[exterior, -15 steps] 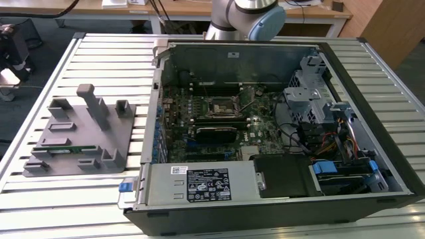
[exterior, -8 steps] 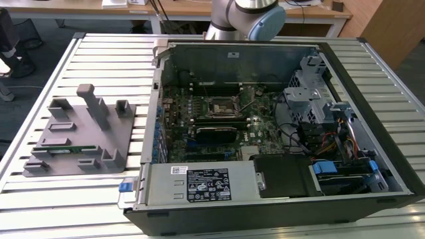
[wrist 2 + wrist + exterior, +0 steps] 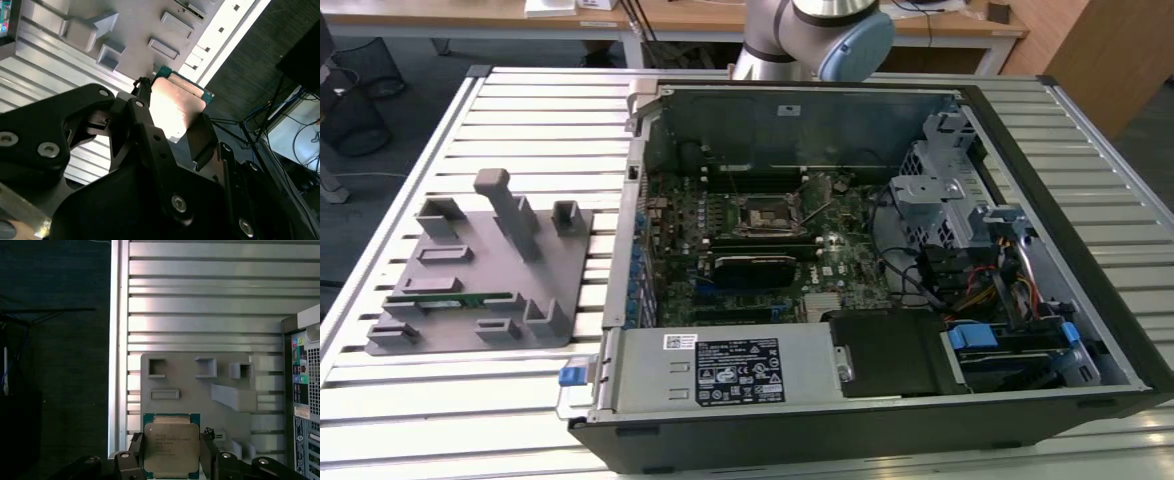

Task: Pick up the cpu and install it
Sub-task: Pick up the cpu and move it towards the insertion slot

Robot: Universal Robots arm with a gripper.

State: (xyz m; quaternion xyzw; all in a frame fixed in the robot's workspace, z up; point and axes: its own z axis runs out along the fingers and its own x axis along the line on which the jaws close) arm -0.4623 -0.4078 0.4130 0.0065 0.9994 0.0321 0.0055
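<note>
Holds the cpu [image 3: 171,442] in the claw [image 3: 171,455], pinched by two opposite edges, metal top showing in both wrist views. Hangs clear of the grey fixture [image 3: 195,385] on the slatted bench [image 3: 200,305], near the open computer case [image 3: 854,250].

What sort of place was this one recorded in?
Probably a robotics lab or workshop set up for computer assembly: a slatted metal table carries an open computer case and a grey fixture, with wooden desks behind. The gripper holds the cpu.
</note>
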